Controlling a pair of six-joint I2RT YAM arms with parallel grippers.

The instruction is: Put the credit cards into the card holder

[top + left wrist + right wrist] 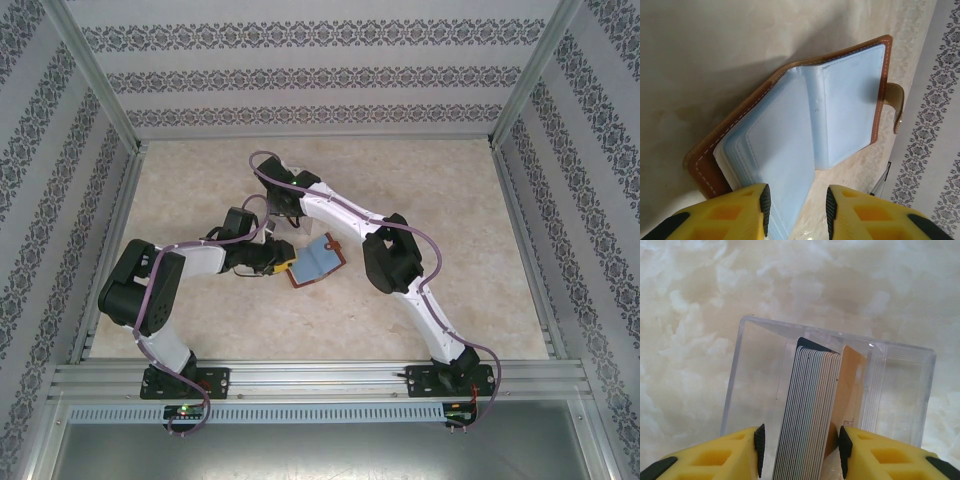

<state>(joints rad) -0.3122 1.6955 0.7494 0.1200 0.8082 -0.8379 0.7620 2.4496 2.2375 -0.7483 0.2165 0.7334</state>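
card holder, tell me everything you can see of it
The card holder is a small reddish-brown leather-looking folder with pale stitching along its edge and a snap tab on one side. It sits open on the marbled table, its pale blue plastic pocket leaves fanned up. The near leaves run down between the left gripper's yellow fingers; whether they pinch them cannot be told.

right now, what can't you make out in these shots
- Left wrist: whether the left pincer actually clamps the card holder; the bottom edge cuts off the contact.
- Right wrist: whether the right pincer touches the credit cards in the clear case; the bottom edge crops it.
- Right wrist: card count and faces; seen edge-on, too fine.
- Top external: whether the holder's pockets hold cards; too small.
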